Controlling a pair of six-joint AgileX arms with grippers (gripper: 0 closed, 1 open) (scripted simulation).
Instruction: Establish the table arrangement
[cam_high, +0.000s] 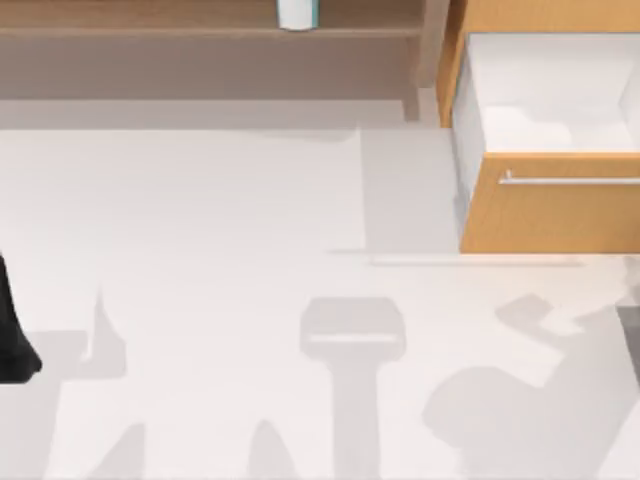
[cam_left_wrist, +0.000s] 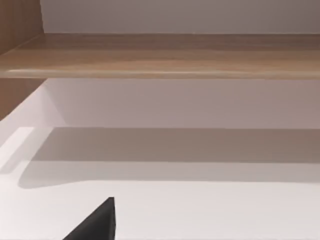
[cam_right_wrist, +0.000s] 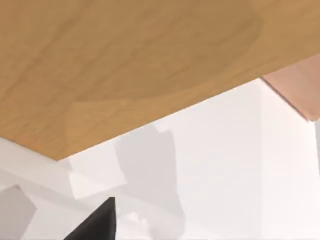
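A broad white bench (cam_high: 200, 300) spans the top view, crossed by grey shadows. At its far right stands an orange wooden drawer cabinet (cam_high: 550, 215) with its drawer (cam_high: 540, 95) pulled out, showing a white interior. A brown wooden shelf (cam_high: 200, 25) runs along the far edge, carrying a white cylindrical object (cam_high: 298, 12). The left arm (cam_high: 12, 330) sits at the bench's left edge, the right arm (cam_high: 630, 340) at its right edge. Whether the left tool (cam_left_wrist: 95, 222) and right tool (cam_right_wrist: 95, 222) are spread or pressed together cannot be told.
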